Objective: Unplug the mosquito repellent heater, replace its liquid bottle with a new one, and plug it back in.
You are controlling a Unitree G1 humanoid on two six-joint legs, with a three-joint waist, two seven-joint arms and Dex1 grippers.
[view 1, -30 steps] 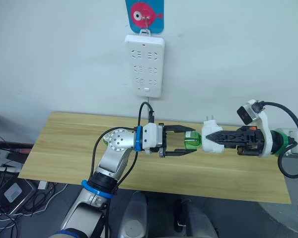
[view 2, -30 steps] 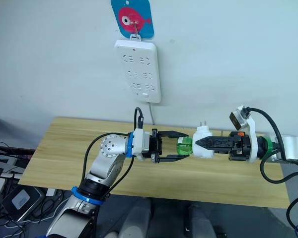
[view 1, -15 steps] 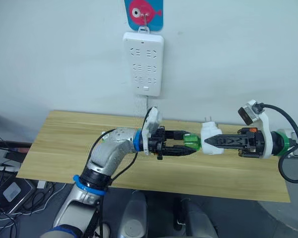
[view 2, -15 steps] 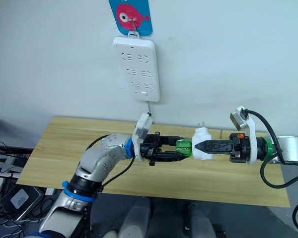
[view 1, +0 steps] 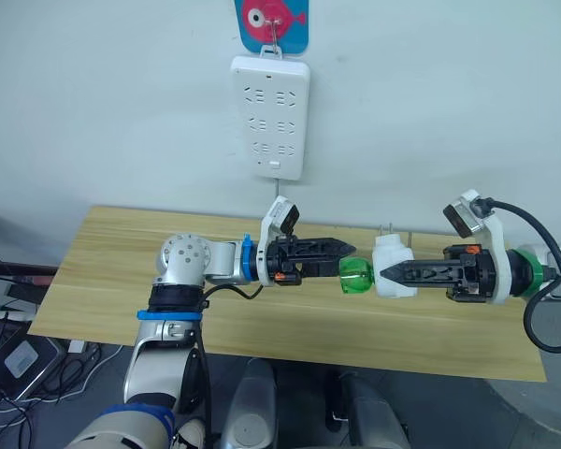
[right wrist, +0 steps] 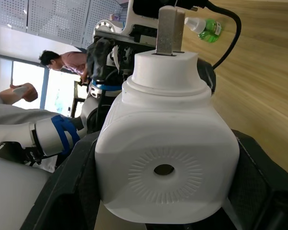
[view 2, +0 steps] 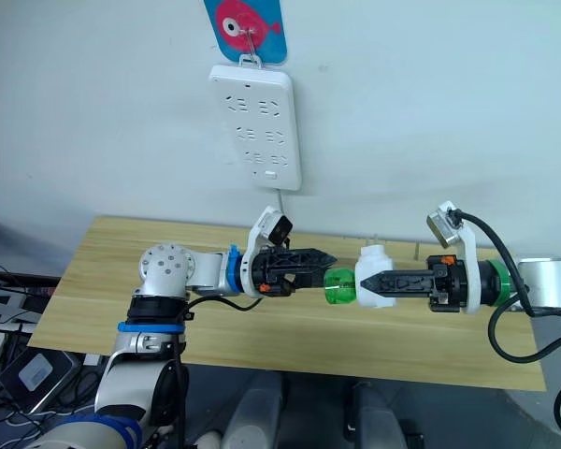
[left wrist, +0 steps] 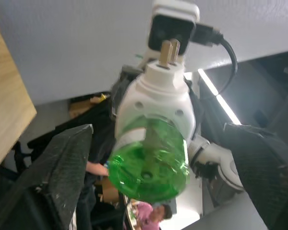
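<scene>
Green bottle [view 1: 356, 278] protrudes from the heater [view 1: 392, 267] pinched by right end effector [view 1: 389, 276]; left end effector [view 1: 344, 250] spread just beside it.

No words, brand names or numbers can be read anywhere. The one sign is a pink fish on a blue card [view 1: 272, 21], hung just above the white power strip [view 1: 272, 117]. The strip's face carries no legible marking.

The mosquito repellent heater [right wrist: 165, 158] is smooth white plastic with a soft sheen and two dull metal prongs. Its liquid bottle [left wrist: 149, 165] is glossy, translucent green plastic. The table [view 1: 112, 271] is pale, matt wood with fine grain. The power strip [view 1: 271, 117] is smooth white plastic.
</scene>
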